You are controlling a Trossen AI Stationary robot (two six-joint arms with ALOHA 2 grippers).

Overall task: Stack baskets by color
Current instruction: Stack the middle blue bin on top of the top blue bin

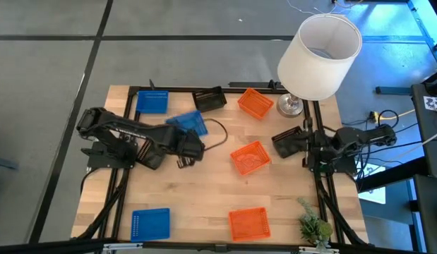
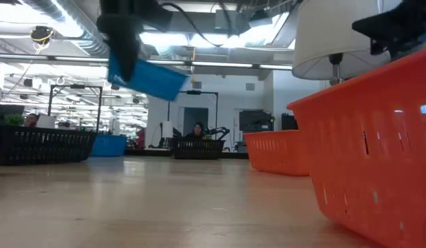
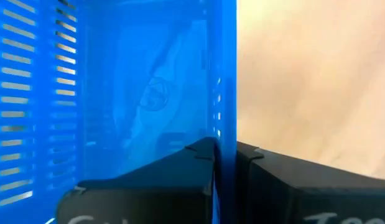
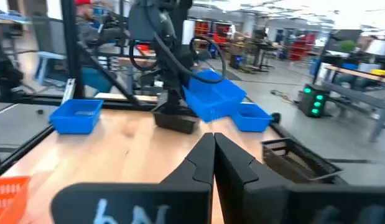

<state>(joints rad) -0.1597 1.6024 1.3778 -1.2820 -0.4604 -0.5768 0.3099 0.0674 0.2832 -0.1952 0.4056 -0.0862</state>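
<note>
My left gripper [image 1: 189, 143] is shut on a blue basket [image 1: 188, 123] at the table's middle left. The basket hangs tilted in the air [image 2: 147, 76]. Below it, a black basket [image 4: 175, 119] rests on the table. Two more blue baskets lie flat, one at the far left [image 1: 152, 101] and one at the near left [image 1: 150, 224]. Orange baskets [image 1: 255, 102], [image 1: 250, 156], [image 1: 248, 224] lie on the right half. Black baskets stand at the far edge [image 1: 210, 99] and beside my right arm [image 1: 287, 141]. My right gripper [image 4: 213, 152] is shut, with nothing between its fingers, at the right edge. My left gripper pinches one side wall of the blue basket [image 3: 221, 124], with one finger inside the basket and one outside. The fingers come slanting down from the near left. The basket is lifted clear of the table and hangs tilted.
A lamp with a large white shade [image 1: 320, 56] and a metal base [image 1: 289, 106] stands at the far right corner. A small green plant [image 1: 313, 226] sits at the near right corner. A dark cable [image 1: 218, 134] loops beside the left gripper. Bare wood lies at the table's near middle.
</note>
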